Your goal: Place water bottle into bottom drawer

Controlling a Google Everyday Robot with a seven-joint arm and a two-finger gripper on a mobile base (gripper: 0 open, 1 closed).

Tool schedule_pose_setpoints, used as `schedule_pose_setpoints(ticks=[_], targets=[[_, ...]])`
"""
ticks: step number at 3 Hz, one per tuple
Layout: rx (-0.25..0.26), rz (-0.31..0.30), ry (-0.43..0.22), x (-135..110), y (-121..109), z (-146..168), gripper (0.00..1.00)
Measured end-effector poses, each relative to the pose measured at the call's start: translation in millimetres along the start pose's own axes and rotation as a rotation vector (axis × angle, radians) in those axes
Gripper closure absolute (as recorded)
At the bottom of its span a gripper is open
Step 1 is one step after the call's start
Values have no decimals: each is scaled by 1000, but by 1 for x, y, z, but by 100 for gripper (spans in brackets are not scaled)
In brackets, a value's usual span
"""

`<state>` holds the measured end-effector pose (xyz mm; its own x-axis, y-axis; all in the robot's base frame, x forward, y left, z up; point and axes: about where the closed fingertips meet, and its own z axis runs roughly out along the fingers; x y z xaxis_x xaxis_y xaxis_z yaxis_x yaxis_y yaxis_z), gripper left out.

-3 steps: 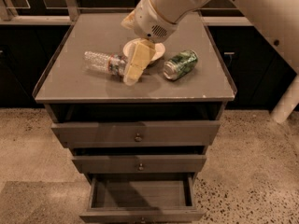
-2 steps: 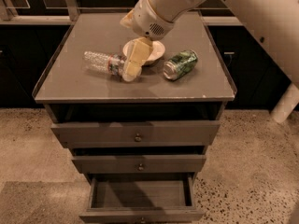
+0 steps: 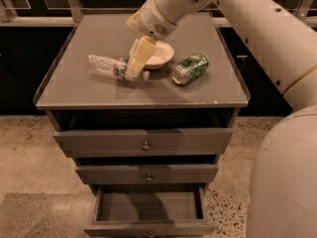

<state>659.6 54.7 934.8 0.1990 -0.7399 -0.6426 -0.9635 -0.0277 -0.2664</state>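
Gripper: the gripper (image 3: 133, 71) is low over the cabinet top (image 3: 94, 92), its tip down at the label end of the water bottle (image 3: 105, 65); cannot tell whether it is spread or clamped.
Water bottle: lying on its side on the cabinet top, left of centre, clear ribbed body to the left, label band and white cap to the right, partly hidden behind the gripper.
Bowl: a shallow pale bowl (image 3: 161, 57) sits just behind and to the right of the bottle's cap end, close to the gripper.
Can: a green patterned can (image 3: 190, 68) lies on its side to the right of the bowl, apart from the bottle.
Arm: the cream arm (image 3: 233, 14) comes in from the upper right and crosses above the bowl.
Bottom drawer: the bottom drawer (image 3: 148, 208) is pulled out, its interior showing.
Upper drawers: the top drawer (image 3: 99, 144) and the middle drawer (image 3: 109, 174) are pushed in, each with a small round knob.
Robot body: a large cream part (image 3: 287, 182) fills the lower right, beside the drawers.
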Motion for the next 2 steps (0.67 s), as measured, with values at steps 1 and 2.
schedule_pose_setpoints(ticks=[1, 2], targets=[[1, 4, -5, 2, -4, 3, 0], [32, 42, -16, 7, 3, 0, 0]])
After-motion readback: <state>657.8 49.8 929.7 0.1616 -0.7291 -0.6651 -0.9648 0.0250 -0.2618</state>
